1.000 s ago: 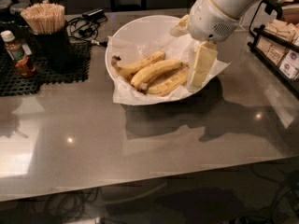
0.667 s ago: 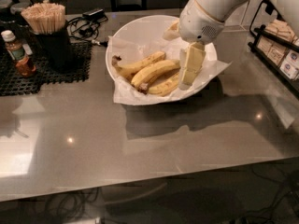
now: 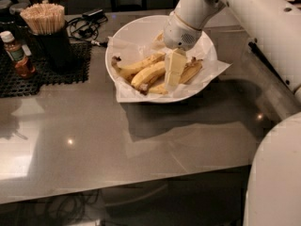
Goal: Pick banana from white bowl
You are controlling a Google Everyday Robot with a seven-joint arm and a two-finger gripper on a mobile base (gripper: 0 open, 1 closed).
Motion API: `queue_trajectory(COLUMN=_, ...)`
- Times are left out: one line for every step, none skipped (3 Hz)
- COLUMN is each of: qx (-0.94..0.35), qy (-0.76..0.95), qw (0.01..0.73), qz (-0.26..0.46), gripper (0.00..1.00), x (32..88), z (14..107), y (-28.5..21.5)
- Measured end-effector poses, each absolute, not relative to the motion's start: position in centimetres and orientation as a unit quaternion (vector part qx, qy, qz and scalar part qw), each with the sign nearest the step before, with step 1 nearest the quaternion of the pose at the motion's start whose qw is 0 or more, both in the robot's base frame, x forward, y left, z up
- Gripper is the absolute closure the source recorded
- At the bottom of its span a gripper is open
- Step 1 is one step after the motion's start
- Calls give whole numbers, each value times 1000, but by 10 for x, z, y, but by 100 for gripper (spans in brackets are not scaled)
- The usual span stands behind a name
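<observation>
Since a second ago your gripper has slid left from the right rim of the white bowl to its middle, low over the banana lying inside. You cannot tell its grip. Table lies open in front; a stick holder crowds the left.

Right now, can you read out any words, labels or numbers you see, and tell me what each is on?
None can be read.
The sauce bottle label cannot be made out.
The pincer, down over the banana in the white bowl, bears no writing.
</observation>
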State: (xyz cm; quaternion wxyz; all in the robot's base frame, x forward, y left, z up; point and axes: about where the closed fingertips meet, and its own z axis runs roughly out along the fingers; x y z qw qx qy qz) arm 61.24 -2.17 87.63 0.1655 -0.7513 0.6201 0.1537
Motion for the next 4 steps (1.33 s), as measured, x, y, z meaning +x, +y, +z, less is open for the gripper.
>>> queue_trajectory(qx=-751, qy=620, qw=166, qz=154, gripper=0, x=612, z=876, y=-22)
queue_trajectory(qx=-753, qy=621, qw=171, qz=134, gripper=0, x=618, z=892, y=-16)
queue_trajectory(qx=-754, qy=623, qw=178, qz=112, gripper=0, x=624, z=913, y=-12)
queue_trajectory(qx=-749, qy=626, qw=182, qz=116, gripper=0, x=628, z=907, y=-12)
